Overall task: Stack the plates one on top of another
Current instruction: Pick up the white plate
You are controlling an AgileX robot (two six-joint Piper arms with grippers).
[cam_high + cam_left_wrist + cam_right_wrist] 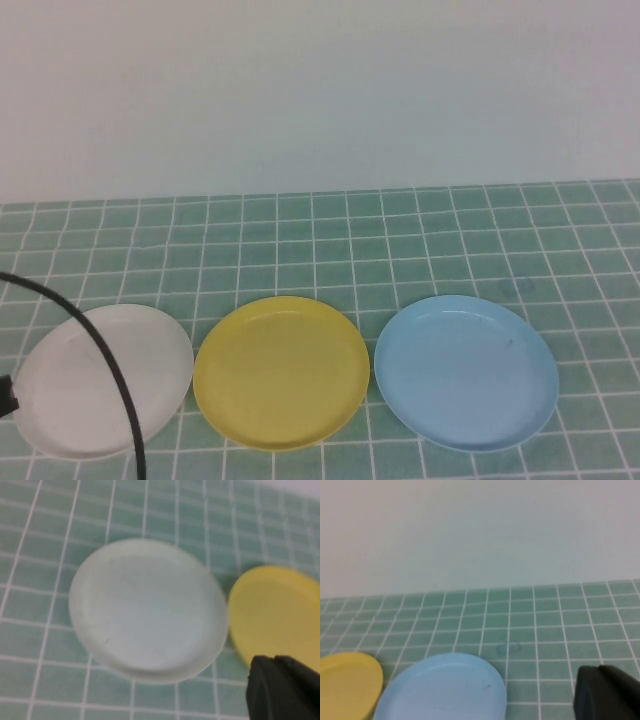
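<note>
You've got three plates in a row, unstacked: white plate [100, 380] at 9 o'clock, yellow plate [281, 372] center, blue plate [466, 371] at 3. Left gripper [285, 687] closed, empty, near the white plate. Right gripper [607, 692] closed, empty, beside blue.

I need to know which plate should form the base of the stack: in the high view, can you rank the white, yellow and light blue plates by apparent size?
No real ranking is possible.
1. light blue plate, yellow plate and white plate: all look about alike. A black cable crosses the white one, so its outline is less sure.
</note>
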